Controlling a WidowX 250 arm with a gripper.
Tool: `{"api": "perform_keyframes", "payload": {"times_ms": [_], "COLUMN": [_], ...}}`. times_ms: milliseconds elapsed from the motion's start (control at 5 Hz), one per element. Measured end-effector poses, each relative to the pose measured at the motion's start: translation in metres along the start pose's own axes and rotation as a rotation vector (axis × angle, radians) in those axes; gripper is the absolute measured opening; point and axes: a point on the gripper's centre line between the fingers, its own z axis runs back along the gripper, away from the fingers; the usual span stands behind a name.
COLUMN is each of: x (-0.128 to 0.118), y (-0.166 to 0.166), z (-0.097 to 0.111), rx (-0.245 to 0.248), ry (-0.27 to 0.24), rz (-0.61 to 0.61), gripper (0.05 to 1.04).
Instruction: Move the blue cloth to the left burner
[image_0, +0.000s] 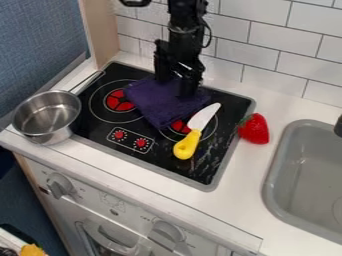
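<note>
Over the back edge of the cloth, my gripper (176, 86) hangs down with its two fingers apart, their tips low at the fabric. The dark blue-purple cloth (159, 106) lies rumpled across the middle of the black stove (180, 165). Its left part overlaps the right side of the left burner (119, 101), and its lower right part covers some of the right burner (179, 127). Whether any fabric is between the fingertips cannot be made out.
A metal pot (47, 117) stands at the stove's left edge, its handle pointing up and right. A yellow-handled knife (189, 142) lies at the right burner, beside the cloth. A strawberry (254, 129) sits at the stove's right edge, and a grey sink (304, 175) is farther right.
</note>
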Motion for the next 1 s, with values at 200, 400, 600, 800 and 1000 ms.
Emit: {"api": "perform_keyframes", "payload": {"times_ms": [200, 400, 600, 800, 1000], "x": [-0.004, -0.011, -0.02, -0.031, -0.041], "y": [0.013, 0.03, 0.042, 0.053, 0.074], "z": [-0.004, -0.007, -0.008, -0.011, -0.013], "rx": [-0.006, -0.028, -0.001, 0.019, 0.033], "ry": [0.013, 0.007, 0.034, 0.033, 0.008], "rz": [0.041, 0.079, 0.095, 0.133, 0.204], "gripper": [1.0, 1.001, 1.001, 1.001, 1.001]}}
